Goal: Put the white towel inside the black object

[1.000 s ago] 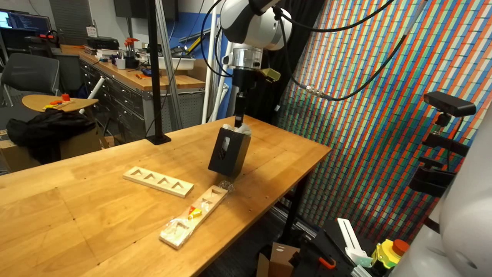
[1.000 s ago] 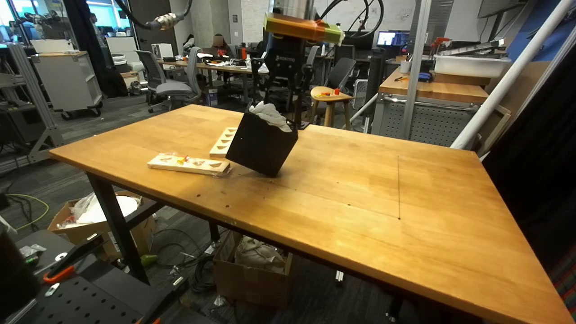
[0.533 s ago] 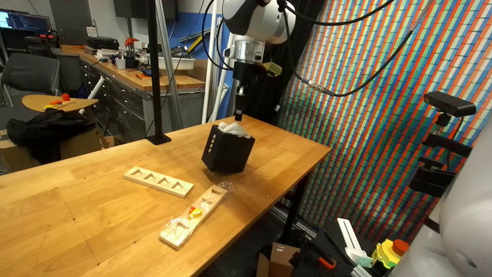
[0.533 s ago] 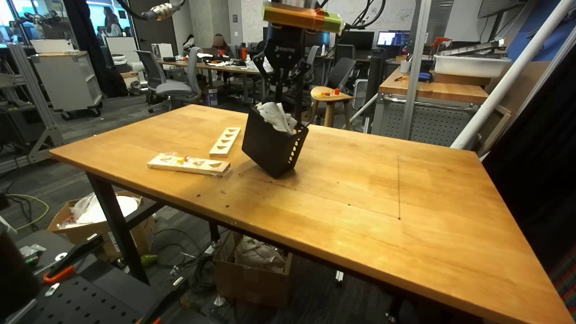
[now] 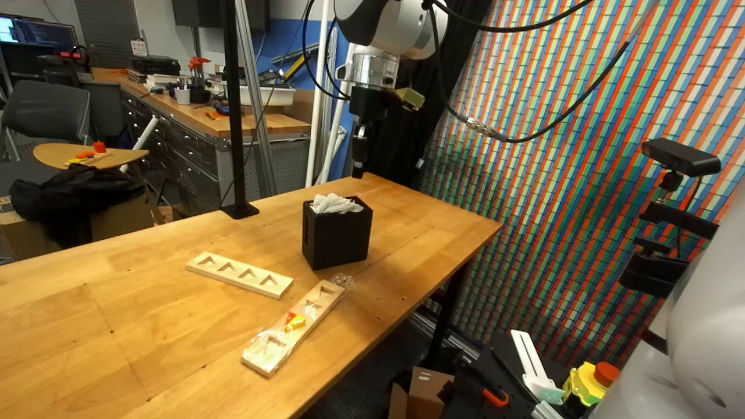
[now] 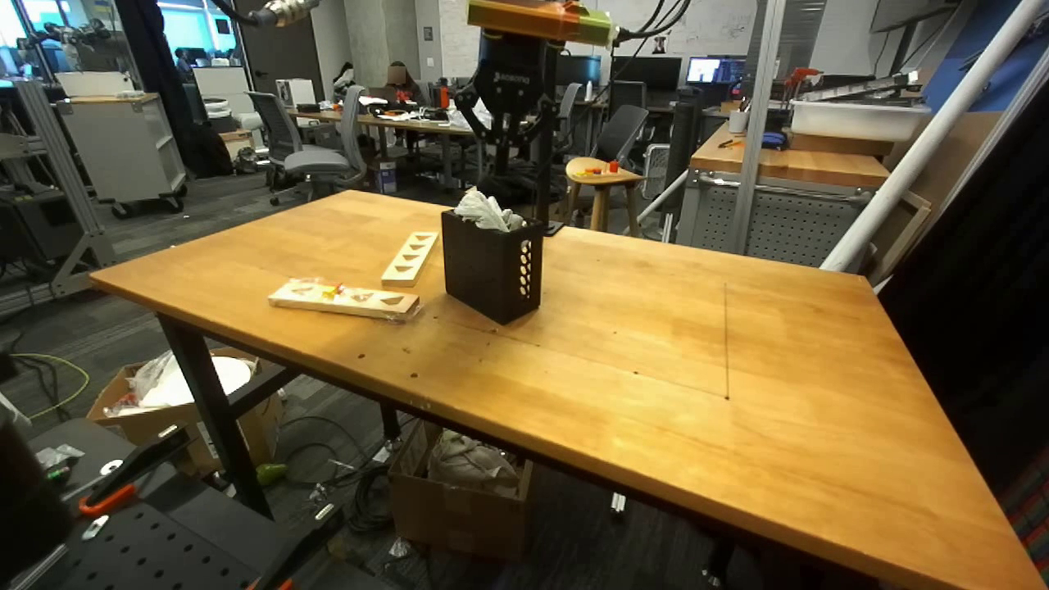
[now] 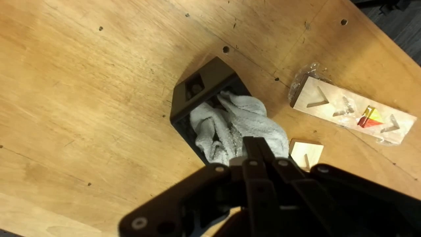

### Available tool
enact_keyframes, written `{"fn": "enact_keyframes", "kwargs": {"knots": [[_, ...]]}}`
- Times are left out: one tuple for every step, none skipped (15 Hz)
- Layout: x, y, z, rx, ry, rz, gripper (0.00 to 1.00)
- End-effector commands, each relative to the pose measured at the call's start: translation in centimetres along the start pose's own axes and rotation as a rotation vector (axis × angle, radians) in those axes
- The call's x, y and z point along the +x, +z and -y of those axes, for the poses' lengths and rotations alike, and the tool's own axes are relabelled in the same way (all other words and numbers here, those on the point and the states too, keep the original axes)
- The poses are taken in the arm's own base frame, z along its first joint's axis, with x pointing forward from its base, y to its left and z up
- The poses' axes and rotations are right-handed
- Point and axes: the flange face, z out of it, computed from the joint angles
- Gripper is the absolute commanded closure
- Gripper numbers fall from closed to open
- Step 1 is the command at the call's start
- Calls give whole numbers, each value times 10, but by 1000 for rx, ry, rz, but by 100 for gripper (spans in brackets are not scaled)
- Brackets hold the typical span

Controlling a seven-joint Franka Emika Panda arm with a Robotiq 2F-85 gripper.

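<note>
The black object [image 5: 340, 240], a box with perforated sides, stands upright on the wooden table in both exterior views. Stuffed into its top is the white towel [image 6: 485, 211], crumpled, its folds bulging above the rim. Seen from the wrist, folds of the white towel [image 7: 260, 125] fill most of the opening of the black object [image 7: 210, 87]. My gripper [image 5: 357, 174] hangs over the box, its tips apart from the cloth. In the wrist view the gripper [image 7: 258, 140] has its fingers pressed together with nothing between them, and it hides the near part of the box.
Two pale wooden strips with triangular slots lie near the box: a bare strip [image 5: 238, 274] and a plastic-wrapped strip [image 5: 270, 343] with red and yellow pieces. A black post [image 5: 233, 116] rises from the table's far edge. The table's edge [image 6: 344, 360] runs along the near side.
The box was tilted with the towel in it; it has turned and settled upright on the table. My gripper has closed, come out of the towel and risen.
</note>
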Motion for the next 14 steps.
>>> {"fn": "enact_keyframes", "kwargs": {"knots": [[9,-11,14,-12,7,-15,96],[13,-11,16,-11,5,-16,97],[17,-9,19,-9,5,-18,97],[21,-9,23,-6,4,-20,97],[26,-6,27,-4,4,-22,98],[30,-4,30,0,6,-23,98],[35,-2,35,5,8,-27,97],[38,0,39,10,11,-31,97],[42,1,43,16,14,-36,97],[45,4,47,22,20,-42,97],[47,7,50,28,22,-47,97],[49,9,52,33,24,-50,98],[50,12,53,37,26,-52,97],[50,14,54,39,28,-55,98]]}}
